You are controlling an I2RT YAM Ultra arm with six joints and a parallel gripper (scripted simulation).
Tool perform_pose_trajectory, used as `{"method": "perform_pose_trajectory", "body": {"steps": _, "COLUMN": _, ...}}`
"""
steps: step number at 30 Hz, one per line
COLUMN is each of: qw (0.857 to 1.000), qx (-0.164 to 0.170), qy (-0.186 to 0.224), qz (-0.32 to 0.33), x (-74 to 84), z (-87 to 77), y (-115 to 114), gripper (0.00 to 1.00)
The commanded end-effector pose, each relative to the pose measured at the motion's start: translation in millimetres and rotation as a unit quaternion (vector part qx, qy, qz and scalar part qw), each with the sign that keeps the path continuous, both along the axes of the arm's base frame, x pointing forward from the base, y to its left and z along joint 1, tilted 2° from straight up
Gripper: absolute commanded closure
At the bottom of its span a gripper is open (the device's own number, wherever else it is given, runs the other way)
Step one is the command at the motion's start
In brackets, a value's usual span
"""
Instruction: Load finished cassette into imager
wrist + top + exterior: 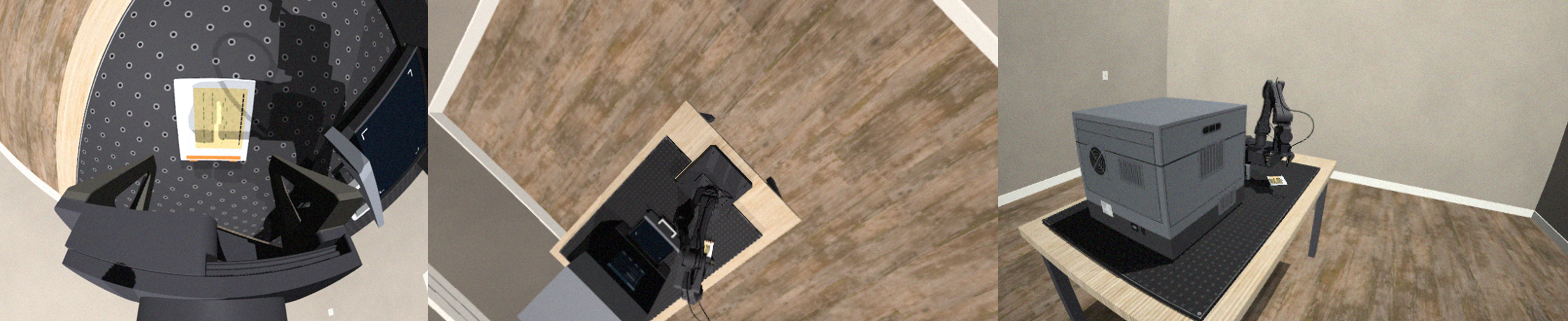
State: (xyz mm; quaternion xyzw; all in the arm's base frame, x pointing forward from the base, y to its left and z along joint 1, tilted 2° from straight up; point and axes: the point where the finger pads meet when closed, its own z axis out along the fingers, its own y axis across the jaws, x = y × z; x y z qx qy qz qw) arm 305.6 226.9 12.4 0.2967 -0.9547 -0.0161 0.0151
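Observation:
The finished cassette (213, 117) (708, 248) (1276, 180) is a white plate with a yellow gel window and an orange strip. It lies flat on the black perforated board (148, 62), just beside the open drawer. My gripper (212, 161) (1278, 160) is open and empty. It hangs a little above the cassette, with its fingers wide apart over the orange end. The grey gel imager (1158, 160) (569, 297) has its drawer pulled out. The drawer's dark glass (393, 127) (652, 240) with white corner marks is bare. The drawer's grey front panel (359, 172) stands to the right of my fingers.
The board (1217, 272) lies on a wooden table (1309, 162) (691, 126). The table's edge is close beyond the cassette. The arm's base plate (720, 170) sits at the table's far side.

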Motion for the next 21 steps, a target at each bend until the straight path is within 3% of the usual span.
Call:
{"method": "perform_pose_trajectory", "body": {"steps": 1, "qw": 1.000, "qx": 0.003, "qy": -0.007, "qz": -0.009, "x": 6.6, "z": -5.2, "y": 1.2, "gripper": 0.00}}
{"method": "perform_pose_trajectory", "body": {"steps": 5, "qw": 1.000, "qx": -0.002, "qy": 0.000, "qz": -0.009, "x": 2.4, "z": -14.7, "y": -2.0, "gripper": 0.00}}
{"method": "perform_pose_trajectory", "body": {"steps": 7, "qw": 1.000, "qx": -0.002, "qy": 0.000, "qz": -0.009, "x": 2.4, "z": -14.7, "y": -2.0, "gripper": 0.00}}
{"method": "perform_pose_trajectory", "body": {"steps": 8, "qw": 1.000, "qx": 0.007, "qy": -0.012, "qz": -0.009, "x": 7.8, "z": -6.9, "y": 1.8, "gripper": 0.00}}
{"method": "perform_pose_trajectory", "body": {"steps": 11, "qw": 1.000, "qx": -0.002, "qy": 0.000, "qz": -0.009, "x": 2.9, "z": -19.9, "y": -1.6, "gripper": 0.00}}
{"method": "perform_pose_trajectory", "body": {"steps": 21, "qw": 1.000, "qx": 0.001, "qy": -0.004, "qz": -0.008, "x": 5.0, "z": -30.7, "y": 0.8, "gripper": 0.00}}
